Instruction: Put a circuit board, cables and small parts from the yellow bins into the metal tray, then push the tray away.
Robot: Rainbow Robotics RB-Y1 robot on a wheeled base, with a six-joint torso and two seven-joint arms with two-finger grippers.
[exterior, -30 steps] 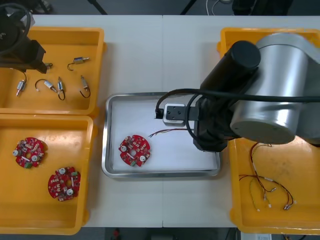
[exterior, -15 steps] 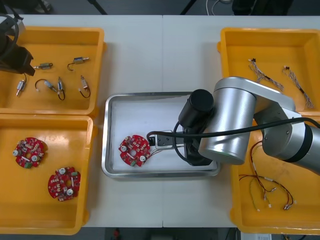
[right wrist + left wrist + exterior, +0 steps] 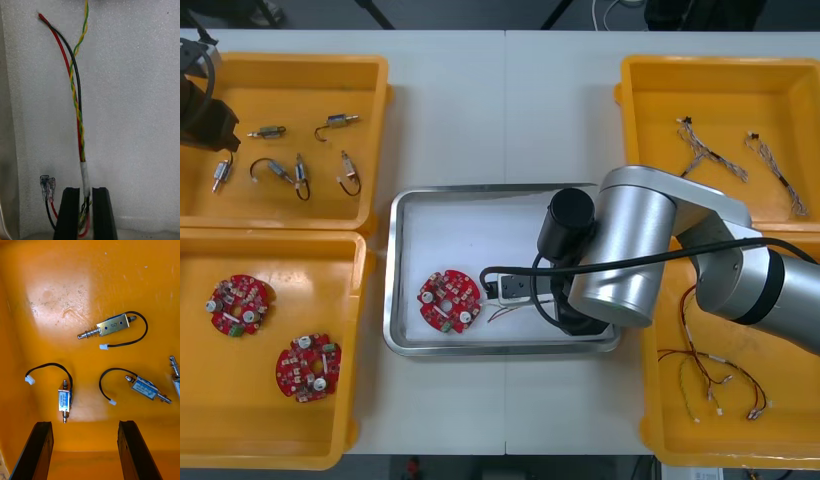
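Cable (image 3: 78, 123): red, black and twisted yellow-green strands, pinched at the white-sleeved end. The rest lies stretched along the white floor of the tray, so it looks laid down, not dangling.
Right gripper (image 3: 86, 191): clamped on the cable, its fingers (image 3: 71, 210) apart only by the bundle's thickness. It sits low inside the tray, probably so the strands settle flat once let go.
Tray (image 3: 394, 262): it stands mid-table (image 3: 480, 120) between the yellow bins, where either arm can reach it.
Circuit board (image 3: 449, 301): flat in the tray's near-left part, just beside the right gripper. Whether the cable's loose ends touch it cannot be told.
Left gripper (image 3: 84, 424): fingers (image 3: 39, 442) wide apart and holding nothing, it hovers over the far left bin (image 3: 375, 100). The gap seems meant to straddle one part.
Small metal parts (image 3: 112, 325): they lie scattered on that bin's floor, each with a short black lead. They are far enough apart that fingers could close on one alone.
Spare boards (image 3: 240, 305): two lie in the near left bin, unneeded since one is already in the tray.
Stage: the board is in and the cable is about to be released. The parts and the push are yet to come.
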